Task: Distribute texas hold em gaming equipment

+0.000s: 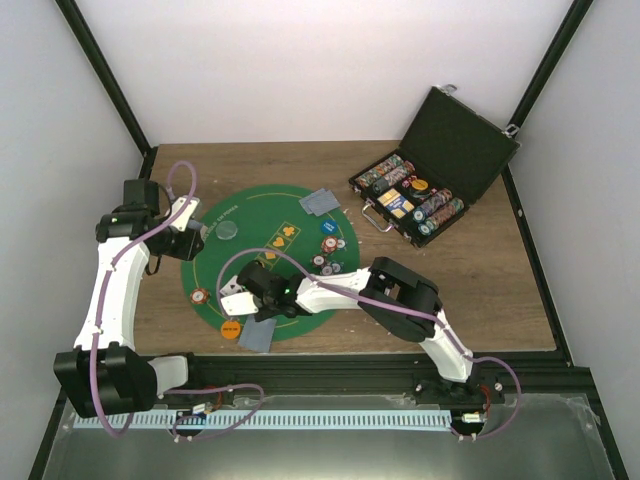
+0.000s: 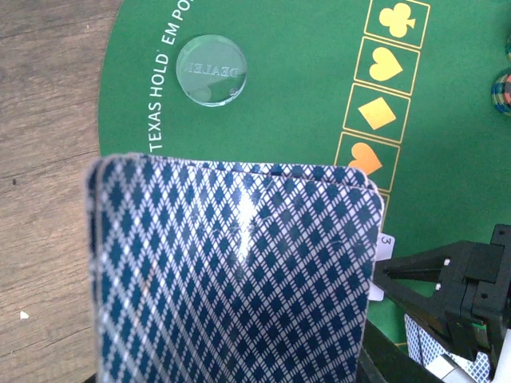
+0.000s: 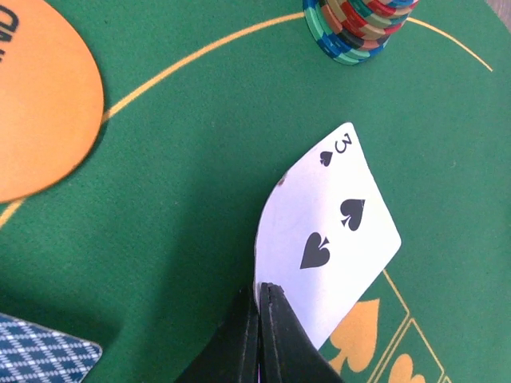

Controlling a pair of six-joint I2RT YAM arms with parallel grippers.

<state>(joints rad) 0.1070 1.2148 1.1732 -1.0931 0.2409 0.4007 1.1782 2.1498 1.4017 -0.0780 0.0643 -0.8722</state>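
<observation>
Blue-backed deck [image 2: 231, 279] fills the left wrist view, pinched by the left gripper [image 1: 197, 233] over the edge of the mat [image 2: 303, 120]. Right wrist view: the right gripper [image 3: 262, 335], fingers pressed together, pinches the three of spades [image 3: 335, 239] low over the felt. That is dealing, I judge; next it needs lowering flat and letting go. From above — green mat on a wooden table [image 1: 480, 290], white walls, an open black case [image 1: 460, 145] far right.

Bare wooden desk [image 1: 480, 290] lies free between the round green felt mat [image 1: 255, 205] and the open black hinged case [image 1: 460, 145]. Obstacles on the mat: striped poker chip stacks [image 1: 331, 245] right; left hand [image 1: 197, 238] clamping a blue-backed card deck [image 2: 231, 279] left; right hand [image 3: 261, 287] pinching a three-of-spades card [image 3: 335, 239] near-centre.
</observation>
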